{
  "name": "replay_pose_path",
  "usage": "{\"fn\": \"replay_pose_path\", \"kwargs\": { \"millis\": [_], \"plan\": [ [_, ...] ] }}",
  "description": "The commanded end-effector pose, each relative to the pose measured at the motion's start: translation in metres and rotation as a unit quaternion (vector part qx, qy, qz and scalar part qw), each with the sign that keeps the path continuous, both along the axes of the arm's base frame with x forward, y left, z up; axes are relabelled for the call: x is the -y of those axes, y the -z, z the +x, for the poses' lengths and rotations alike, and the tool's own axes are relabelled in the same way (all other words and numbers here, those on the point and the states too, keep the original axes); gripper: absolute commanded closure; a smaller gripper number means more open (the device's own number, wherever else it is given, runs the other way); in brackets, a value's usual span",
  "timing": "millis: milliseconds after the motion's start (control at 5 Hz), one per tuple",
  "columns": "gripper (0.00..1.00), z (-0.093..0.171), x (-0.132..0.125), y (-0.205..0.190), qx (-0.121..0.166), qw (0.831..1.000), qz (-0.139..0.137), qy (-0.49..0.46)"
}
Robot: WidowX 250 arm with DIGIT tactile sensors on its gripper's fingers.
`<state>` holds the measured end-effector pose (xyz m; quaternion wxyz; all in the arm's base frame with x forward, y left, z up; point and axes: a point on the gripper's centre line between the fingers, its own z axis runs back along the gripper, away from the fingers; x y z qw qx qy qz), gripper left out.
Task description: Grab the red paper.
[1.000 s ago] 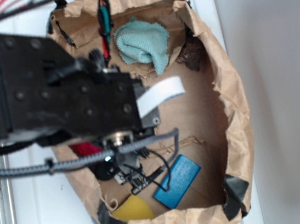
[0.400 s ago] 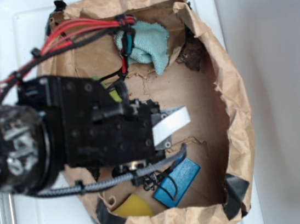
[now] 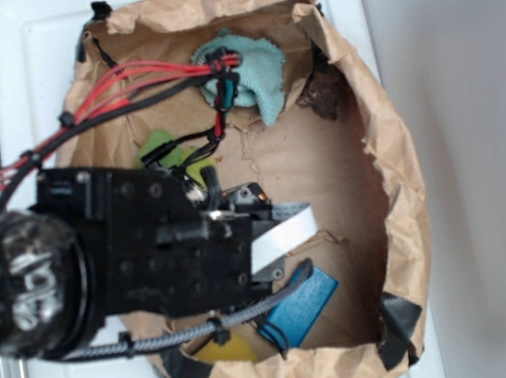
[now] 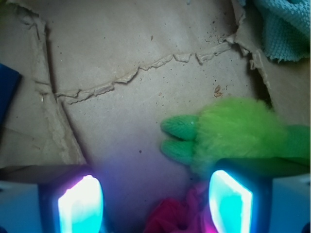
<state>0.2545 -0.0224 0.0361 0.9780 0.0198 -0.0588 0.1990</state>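
In the wrist view the red paper (image 4: pixel 177 218) lies crumpled at the bottom edge, on the brown bag floor. My gripper (image 4: pixel 155 201) is open, and the paper sits between its two glowing fingers, closer to the right fingertip (image 4: pixel 231 201). The jaws stand wide apart and do not touch it. A lime-green plush toy (image 4: pixel 228 136) lies just beyond the right finger, above the paper. In the exterior view my black arm (image 3: pixel 150 258) covers the paper and the fingers. Only a corner of the green plush toy (image 3: pixel 159 150) peeks out above the arm.
Everything sits in a wide brown paper bag (image 3: pixel 401 179) with raised crumpled walls. A teal cloth (image 3: pixel 247 73) and a dark object (image 3: pixel 324 91) lie at the far end. A blue block (image 3: pixel 299 309) and a yellow object (image 3: pixel 226 351) lie near the front wall.
The arm has shifted down the exterior frame, toward the bag's front. It now covers the red paper that showed at its lower edge, and the green plush has come into sight.
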Motion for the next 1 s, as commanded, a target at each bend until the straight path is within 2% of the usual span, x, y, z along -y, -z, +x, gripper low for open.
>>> {"fn": "replay_pose_path", "kwargs": {
  "millis": [0, 200, 400, 600, 800],
  "plan": [
    [1.00, -0.001, -0.005, -0.018, 0.024, 1.000, -0.009, 0.008],
    [1.00, 0.002, -0.010, -0.025, 0.026, 0.999, -0.018, 0.005],
    [0.19, 0.006, -0.018, -0.035, 0.027, 0.999, -0.026, -0.005],
    [0.00, 0.009, -0.026, -0.048, 0.028, 0.998, -0.049, -0.015],
    [0.00, 0.011, -0.033, -0.057, 0.031, 0.997, -0.062, -0.023]
  ]
}}
